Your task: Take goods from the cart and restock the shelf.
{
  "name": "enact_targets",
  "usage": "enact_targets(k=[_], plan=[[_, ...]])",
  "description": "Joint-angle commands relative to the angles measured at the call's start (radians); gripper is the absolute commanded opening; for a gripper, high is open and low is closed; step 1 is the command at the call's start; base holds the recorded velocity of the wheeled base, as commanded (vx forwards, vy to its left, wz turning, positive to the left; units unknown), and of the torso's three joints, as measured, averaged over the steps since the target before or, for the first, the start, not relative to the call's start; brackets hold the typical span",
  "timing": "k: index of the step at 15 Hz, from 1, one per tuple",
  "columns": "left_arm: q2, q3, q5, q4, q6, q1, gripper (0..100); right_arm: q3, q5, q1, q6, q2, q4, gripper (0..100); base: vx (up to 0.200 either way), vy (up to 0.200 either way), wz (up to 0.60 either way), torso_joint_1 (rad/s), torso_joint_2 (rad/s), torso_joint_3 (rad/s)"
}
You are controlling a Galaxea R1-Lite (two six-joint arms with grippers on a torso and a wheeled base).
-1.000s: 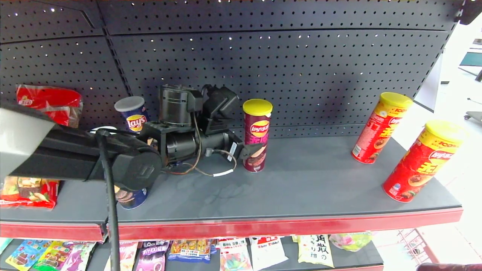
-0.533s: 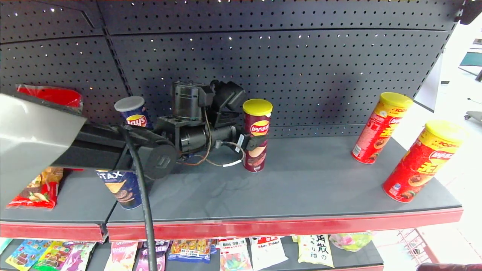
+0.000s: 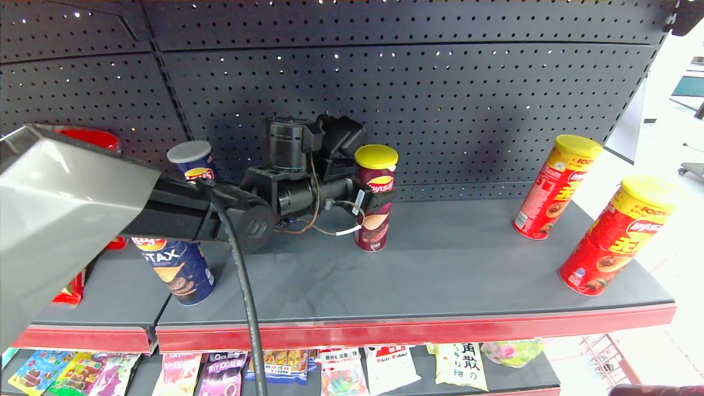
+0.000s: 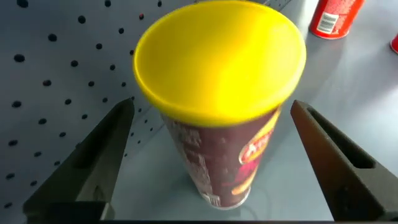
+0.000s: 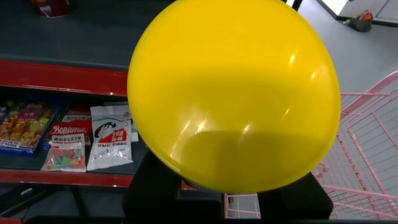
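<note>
Left arm has moved level toward the maroon can; left gripper [image 3: 379, 193] [image 4: 211, 109] now sits around the can [image 3: 374, 223] [image 4: 217, 168], a little below its yellow lid. Fingers [image 4: 106, 149] spread wide on either side, not touching. Can stands upright at the back of the shelf [image 3: 440, 264], unmoved. Right gripper [image 5: 227, 186] holds a yellow-lidded can [image 5: 233, 93] near the pink cart [image 5: 373, 155]. Two blue cans [image 3: 179, 269] stand left, two red cans [image 3: 553, 187] right.
</note>
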State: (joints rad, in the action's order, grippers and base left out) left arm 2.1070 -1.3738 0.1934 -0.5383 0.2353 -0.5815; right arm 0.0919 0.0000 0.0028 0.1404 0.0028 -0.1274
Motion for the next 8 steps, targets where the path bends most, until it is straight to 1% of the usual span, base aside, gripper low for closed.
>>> enact_targets(k=[1, 3, 7, 8], plan=[[0.016, -0.022, -0.002, 0.0, -0.001, 0.0, 100, 0.0, 0.0, 0.0, 0.001, -0.001, 0.0, 0, 0.0, 0.0, 0.0, 0.0, 0.0, 0.0], [0.028, -0.041, -0.003, 0.0, -0.007, -0.001, 100, 0.0, 0.0, 0.0, 0.001, -0.001, 0.0, 0, 0.0, 0.0, 0.0, 0.0, 0.0, 0.0], [0.047, -0.053, -0.009, -0.002, -0.007, -0.003, 100, 0.0, -0.002, 0.0, 0.001, -0.001, 0.0, 0, 0.0, 0.0, 0.0, 0.0, 0.0, 0.0], [0.051, -0.054, -0.009, -0.002, -0.008, -0.003, 0, 0.0, -0.002, 0.0, 0.001, -0.001, 0.0, 0, 0.0, 0.0, 0.0, 0.0, 0.0, 0.0]])
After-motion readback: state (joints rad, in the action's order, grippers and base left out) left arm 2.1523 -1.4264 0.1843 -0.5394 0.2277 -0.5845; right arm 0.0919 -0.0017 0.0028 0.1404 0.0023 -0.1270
